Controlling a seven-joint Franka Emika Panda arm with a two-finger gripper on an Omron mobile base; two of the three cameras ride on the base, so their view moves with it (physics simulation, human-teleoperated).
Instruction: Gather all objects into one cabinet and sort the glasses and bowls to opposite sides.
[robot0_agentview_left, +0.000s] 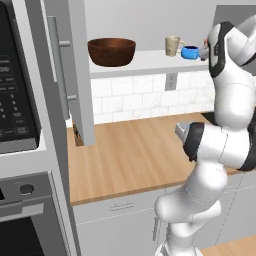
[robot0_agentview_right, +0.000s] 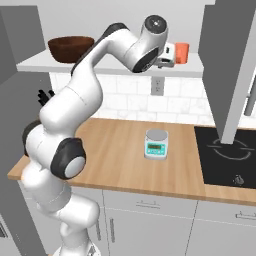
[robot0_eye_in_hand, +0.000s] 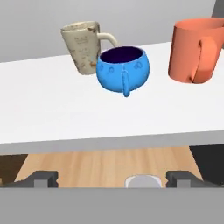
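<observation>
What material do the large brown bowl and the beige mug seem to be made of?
Large brown bowl: probably wood, dark with a slight sheen and grain-like streaks. Beige mug: probably glazed ceramic or stoneware, pale, speckled with brownish marks. Rendered scene, so both are uncertain.

A small white kitchen scale (robot0_agentview_right: 156, 144) with a teal display stands on the wooden countertop (robot0_agentview_right: 125, 155), just left of the black cooktop (robot0_agentview_right: 227, 157). A wall outlet (robot0_agentview_right: 157, 86) sits on the tiled backsplash above the countertop. A microwave (robot0_agentview_left: 15, 80) and oven (robot0_agentview_left: 27, 220) stand at the countertop's left end.
</observation>
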